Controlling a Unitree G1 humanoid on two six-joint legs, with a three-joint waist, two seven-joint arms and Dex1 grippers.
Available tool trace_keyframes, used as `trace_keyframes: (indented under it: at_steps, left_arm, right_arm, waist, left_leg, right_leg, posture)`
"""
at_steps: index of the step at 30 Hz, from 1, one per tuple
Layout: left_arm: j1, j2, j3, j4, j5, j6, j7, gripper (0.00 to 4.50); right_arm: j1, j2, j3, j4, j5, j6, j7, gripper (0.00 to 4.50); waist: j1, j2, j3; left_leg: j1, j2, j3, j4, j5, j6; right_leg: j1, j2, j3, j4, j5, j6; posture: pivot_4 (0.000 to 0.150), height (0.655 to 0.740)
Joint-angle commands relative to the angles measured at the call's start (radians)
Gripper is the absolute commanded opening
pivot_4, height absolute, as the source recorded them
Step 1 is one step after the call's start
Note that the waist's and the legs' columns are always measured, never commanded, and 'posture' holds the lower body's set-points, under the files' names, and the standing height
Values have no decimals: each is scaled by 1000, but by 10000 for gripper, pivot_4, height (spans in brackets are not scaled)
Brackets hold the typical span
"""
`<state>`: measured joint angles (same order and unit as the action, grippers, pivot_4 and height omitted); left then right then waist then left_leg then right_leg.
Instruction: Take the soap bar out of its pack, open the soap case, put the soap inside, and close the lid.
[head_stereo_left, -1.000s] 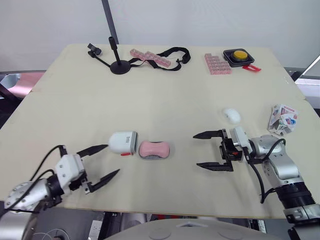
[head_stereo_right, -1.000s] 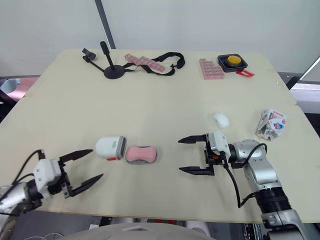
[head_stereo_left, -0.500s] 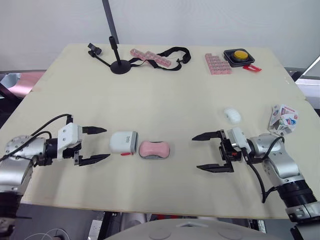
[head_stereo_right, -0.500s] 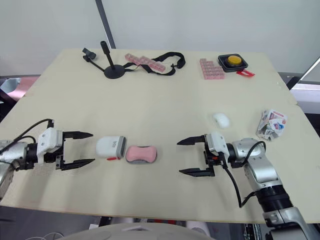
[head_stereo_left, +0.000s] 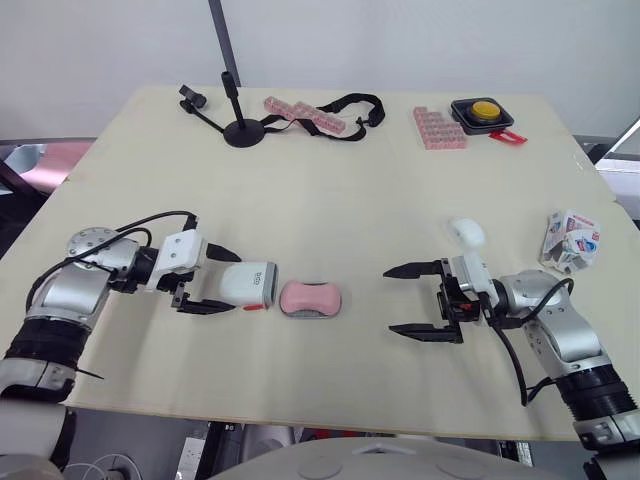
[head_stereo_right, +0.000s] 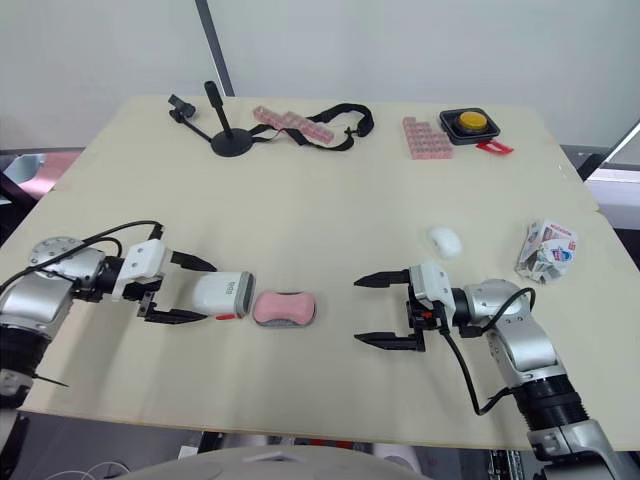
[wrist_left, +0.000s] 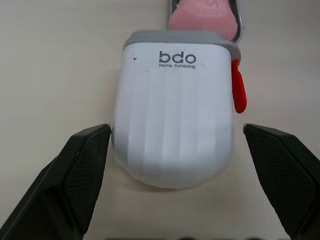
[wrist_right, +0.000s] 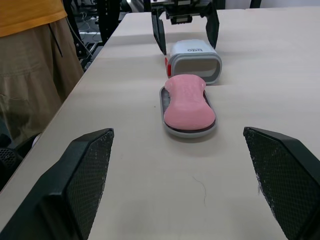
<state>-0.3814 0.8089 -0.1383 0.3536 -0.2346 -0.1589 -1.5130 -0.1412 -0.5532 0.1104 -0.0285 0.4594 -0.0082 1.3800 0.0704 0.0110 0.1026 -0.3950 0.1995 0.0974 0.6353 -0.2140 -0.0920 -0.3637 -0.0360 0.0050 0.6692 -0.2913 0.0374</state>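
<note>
The left gripper was found advanced since half a second before, its fingers spread open on either side of the white case lid, nothing clamped. The pink soap bar was seen lying in the grey tray just beside the lid. The right gripper was unmoved, wide open, empty

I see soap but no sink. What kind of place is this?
Probably a robot test lab, not a bathroom: a plain work table holds a small black stand and a yellow push button, and dark equipment frames stand beside it.
</note>
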Motion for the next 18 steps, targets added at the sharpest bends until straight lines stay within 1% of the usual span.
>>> trace_keyframes:
  at_steps: [1, 4, 8, 16, 18]
  left_arm:
    - [-38, -7, -5, 17, 12, -1, -15, 45000]
    - [-60, -27, -21, 62, 44, -61, -9, 45000]
    - [-79, -57, -27, 90, 43, -58, -2, 45000]
    - [-90, -73, -31, 116, 44, -96, -12, 45000]
    - [-93, -75, -32, 122, 44, -103, -12, 39851]
  right_arm:
    - [3, -8, -19, -33, 16, -7, -4, 44291]
    - [8, -11, -23, -40, 18, -5, -10, 44291]
    - [21, -19, -28, -47, 15, -9, -14, 44291]
    - [33, -30, -29, -55, 15, -7, -21, 44291]
    - [33, -32, -28, -55, 15, -6, -22, 45000]
  waist:
    - [2, 0, 0]
    - [5, 0, 0]
    - [7, 0, 0]
    - [7, 0, 0]
    - [7, 0, 0]
  left_leg:
    - [0, 0, 0, 0, 0, 0]
    - [-1, 0, 0, 0, 0, 0]
    - [-1, 0, 0, 0, 0, 0]
    - [-2, 0, 0, 1, 0, 0]
    - [-2, 0, -1, 1, 0, 1]
  right_leg:
    - [0, 0, 0, 0, 0, 0]
    - [0, 0, 0, 0, 0, 0]
    - [0, 0, -1, 1, 0, 0]
    - [-1, 0, -1, 1, 0, 0]
    - [-1, 0, -1, 1, 0, 0]
  posture:
    - [1500, 7395]
    - [1500, 7395]
    - [1500, 7395]
    - [1500, 7395]
    - [1500, 7395]
